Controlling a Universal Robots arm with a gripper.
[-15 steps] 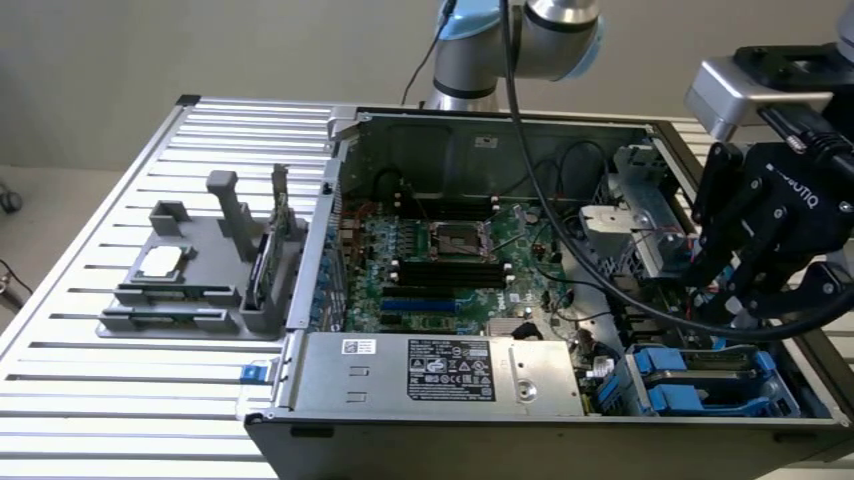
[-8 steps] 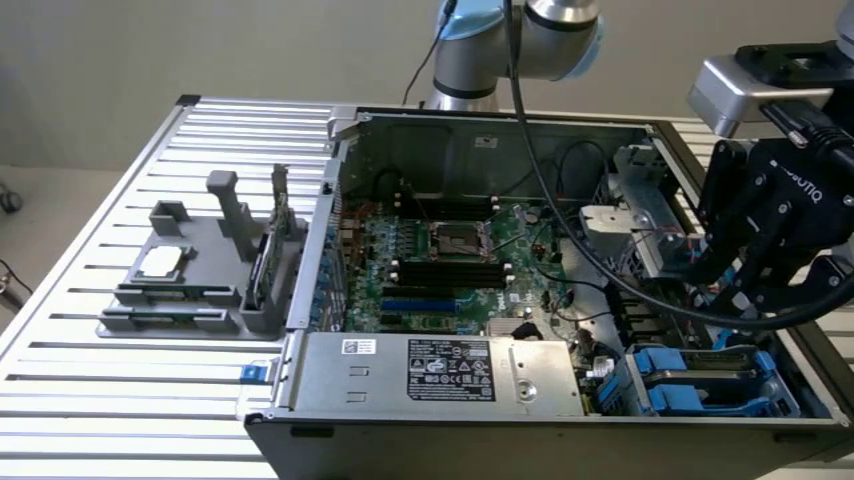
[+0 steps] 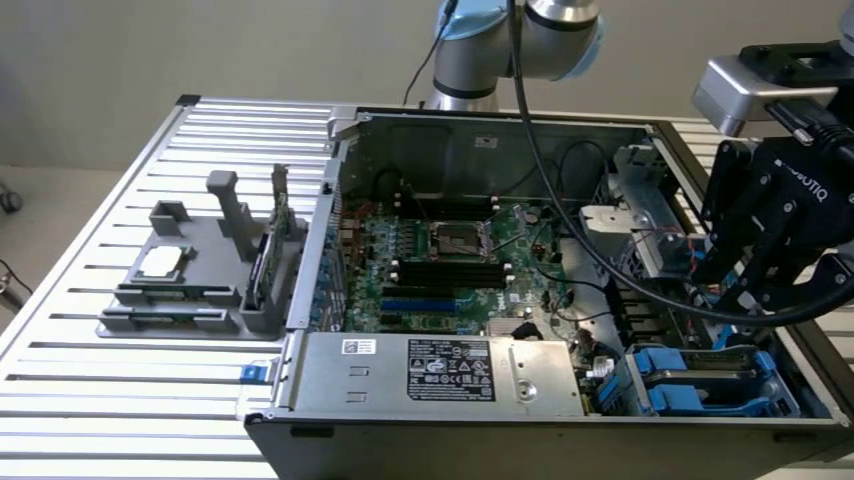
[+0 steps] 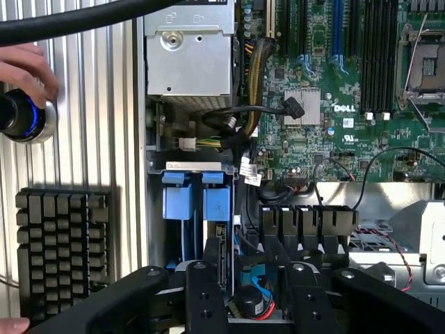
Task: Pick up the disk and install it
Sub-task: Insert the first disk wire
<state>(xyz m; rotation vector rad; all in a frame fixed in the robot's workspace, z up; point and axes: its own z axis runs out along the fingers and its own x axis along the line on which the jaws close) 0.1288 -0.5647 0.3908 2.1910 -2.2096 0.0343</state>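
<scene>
The gripper (image 4: pixel 254 271) hangs above the open computer case (image 3: pixel 334 190), jaws standing apart with nothing clamped between them as far as I can see. The blue-framed disk (image 4: pixel 196 226) lies in the drive bay at the case's corner, just beside the power supply (image 3: pixel 441 370). From the exterior view I cannot tell whether it is pushed fully home. If it is not, the likeliest fault is a disk that looks installed but sits proud of its connector or skewed on its blue rails. The space around the bay is crowded. A bundle of wires (image 4: pixel 240 149) runs right past the carrier's tabs, and a row of black ducts (image 4: pixel 306 223) stands close to the gripper, so a sideways move could hook a wire or knock a duct. The arm's own black cable (image 3: pixel 523 120) drapes across the case over the motherboard (image 3: pixel 454 260), and a swing of the arm may drag it over the board's parts or catch it on the case wall. A person's hand (image 4: pixel 24 69) rests on a round controller (image 4: pixel 21 115) on the counter (image 3: pixel 134 400) near the case, within the likely sweep of the arm if it pulls out fast.
</scene>
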